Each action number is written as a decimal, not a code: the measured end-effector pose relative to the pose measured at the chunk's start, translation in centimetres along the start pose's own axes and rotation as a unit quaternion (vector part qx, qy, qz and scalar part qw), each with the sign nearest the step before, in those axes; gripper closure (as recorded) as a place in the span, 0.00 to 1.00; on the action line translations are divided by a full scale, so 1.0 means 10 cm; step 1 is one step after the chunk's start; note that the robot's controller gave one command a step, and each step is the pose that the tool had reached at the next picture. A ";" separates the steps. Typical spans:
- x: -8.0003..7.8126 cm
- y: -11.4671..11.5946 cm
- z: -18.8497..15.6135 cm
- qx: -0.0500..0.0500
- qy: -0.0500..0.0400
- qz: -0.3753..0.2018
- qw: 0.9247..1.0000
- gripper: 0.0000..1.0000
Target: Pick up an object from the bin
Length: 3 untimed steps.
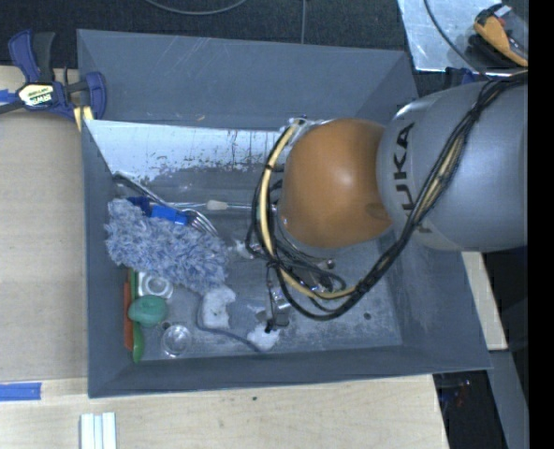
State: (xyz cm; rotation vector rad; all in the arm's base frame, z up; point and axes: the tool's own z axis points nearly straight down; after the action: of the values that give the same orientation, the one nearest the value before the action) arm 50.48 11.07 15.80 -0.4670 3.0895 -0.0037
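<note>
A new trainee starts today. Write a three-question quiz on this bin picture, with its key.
1. True or false: the fuzzy grey-blue cloth lies in the left part of the bin.
2. Which thing lies nearest the gripper? A) green round thing B) small white lump C) blue-handled fork
3. Fill in: the dome-shaped wrist cover is coloured ____.
Key: 1 true; 2 B; 3 orange.

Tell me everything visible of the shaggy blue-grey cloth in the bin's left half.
The shaggy blue-grey cloth looks like looped yarn, bunched in a loose heap on the left of the floor of the bin. A blue-handled fork lies across its upper edge; a clear ring sits at its lower edge.
</note>
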 end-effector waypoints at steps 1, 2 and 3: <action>-0.49 0.36 0.53 -0.003 0.006 -0.089 0.996 0.00; -0.75 0.33 0.85 0.002 -0.007 -0.190 0.982 0.00; -0.85 0.16 0.82 -0.004 -0.002 -0.310 0.951 1.00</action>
State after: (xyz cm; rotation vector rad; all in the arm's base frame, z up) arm 58.26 15.16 7.69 -1.4015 2.7910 0.0028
